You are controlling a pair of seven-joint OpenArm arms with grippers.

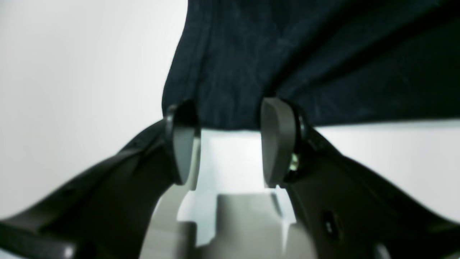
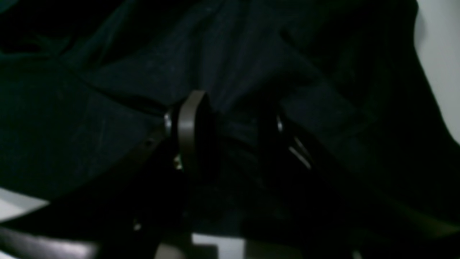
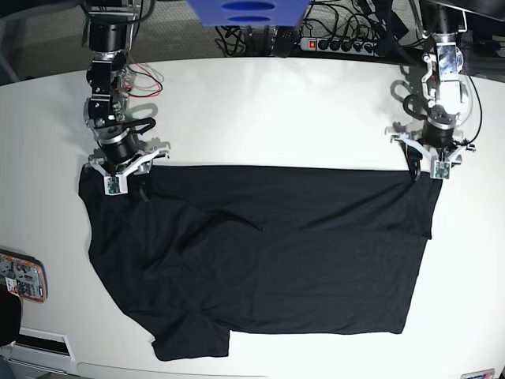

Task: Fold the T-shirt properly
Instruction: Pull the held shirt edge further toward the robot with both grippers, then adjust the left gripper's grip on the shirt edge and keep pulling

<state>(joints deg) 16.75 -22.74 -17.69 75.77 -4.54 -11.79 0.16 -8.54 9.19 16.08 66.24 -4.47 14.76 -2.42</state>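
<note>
Two arms stood at the far corners of the T-shirt [image 3: 268, 253], which lay spread across the white table [image 3: 260, 110] with its long far edge running straight between them. In the base view the black shirt covered most of the near half of the table, a short sleeve jutting toward the near edge on the left and soft creases crossing the cloth on that same side.

The left gripper [image 1: 230, 140] sat at the shirt's far right corner in the base view. Its wrist view showed the two grey pads [image 1: 278, 140] apart, with pale table visible between them, and the hem of the dark fabric lying across the fingertips. Whether the cloth was pinched or merely lay at the tips could not be told from that view.

The right gripper [image 2: 230, 126] sat at the far left corner in the base view. Its wrist view was very dark: one pale pad [image 2: 188, 122] showed on the left, the other finger was almost lost in shadow, and wrinkled black fabric filled the space between and beyond them. The fingers stood partly apart, but whether they gripped the cloth could not be made out.

A small printed card [image 3: 22, 276] lay at the table's left edge, well apart from the shirt.
</note>
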